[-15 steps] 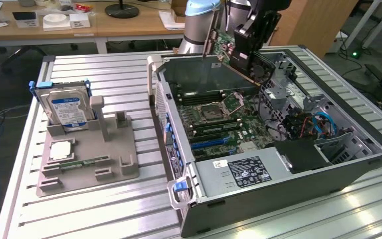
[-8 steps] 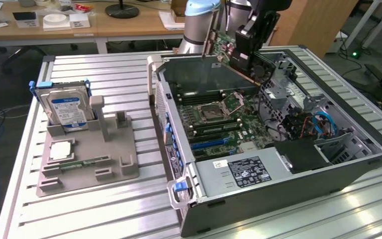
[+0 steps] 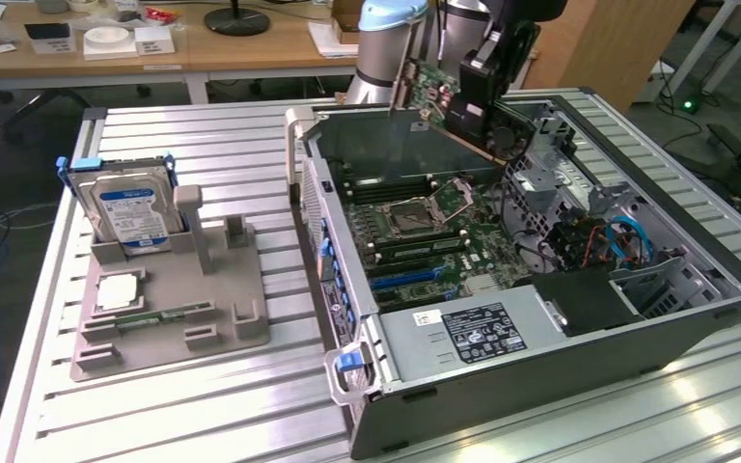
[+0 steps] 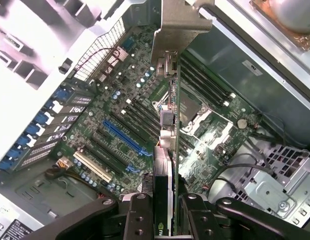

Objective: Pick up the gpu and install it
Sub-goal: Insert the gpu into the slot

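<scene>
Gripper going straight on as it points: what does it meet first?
The gripper holds the gpu above the open case; the card's leading end would likely reach the motherboard first, near the CPU socket, though depth is unclear.

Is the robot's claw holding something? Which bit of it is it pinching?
Yes: the gripper holds the gpu, fingers pinching its two flat faces, away from its metal bracket, over the open computer case.
</scene>
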